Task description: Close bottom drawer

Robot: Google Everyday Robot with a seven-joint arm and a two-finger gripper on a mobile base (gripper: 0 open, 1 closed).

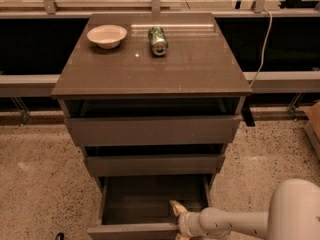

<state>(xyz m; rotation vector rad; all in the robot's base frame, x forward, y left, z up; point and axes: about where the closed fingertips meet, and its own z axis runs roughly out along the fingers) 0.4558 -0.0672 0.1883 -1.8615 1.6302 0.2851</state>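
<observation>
Grey-brown, the bottom drawer (145,200) stands pulled out at the foot of the bench (190,69). Our tool (176,210) sits at its front panel, right of middle; it is open.

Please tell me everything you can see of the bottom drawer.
The bottom drawer is a grey-brown handleless box with a flat slim front panel. It stands pulled far out, level, under the middle drawer, which is only slightly open. Its inside looks dark, with nothing visible in it. The gripper is at its front edge, right of middle; contact cannot be told.
</observation>
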